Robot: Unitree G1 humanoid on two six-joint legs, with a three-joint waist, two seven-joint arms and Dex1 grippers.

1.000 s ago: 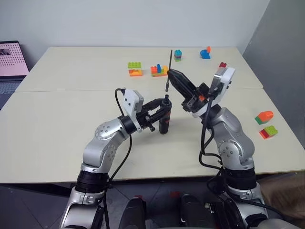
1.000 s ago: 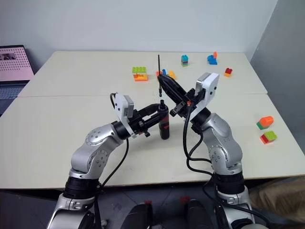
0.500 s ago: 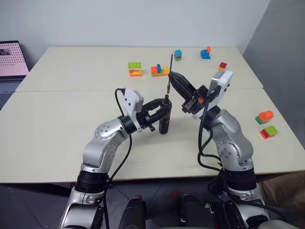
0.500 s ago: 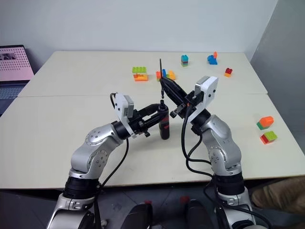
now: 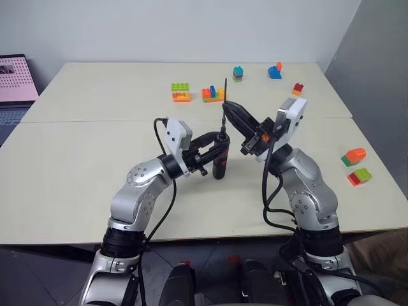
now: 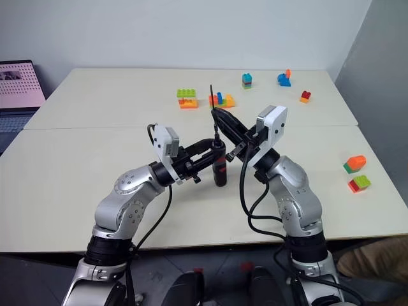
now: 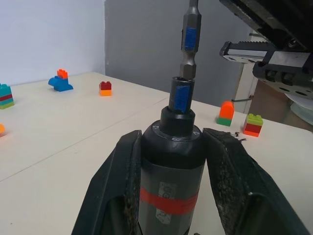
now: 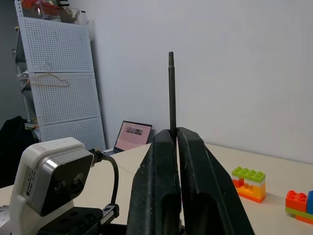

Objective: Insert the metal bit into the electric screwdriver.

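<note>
The left tool (image 5: pixel 220 148) is clamped on the electric screwdriver (image 5: pixel 220 158), its two black fingers (image 7: pixel 120 196) pressed against either side of the black body just above the red band, and it holds the screwdriver upright over the middle of the pale worktop (image 5: pixel 76 159) with the narrow socket end pointing up. The right tool (image 5: pixel 227 106) is pinched shut on the metal bit (image 5: pixel 224 102), which stands nearly vertical, part of the thin rod sticking out above the fingertips and its lower end reaching down toward the screwdriver. In the left wrist view the bit's lower end (image 7: pixel 188 41) sits right at the mouth of the screwdriver's socket (image 7: pixel 181 93), in line with it; whether it has entered cannot be told. Behind the arms, toward the far edge of the worktop, lie several coloured toy bricks (image 5: pixel 180 92), and two more bricks (image 5: pixel 354 164) lie near the right edge
</note>
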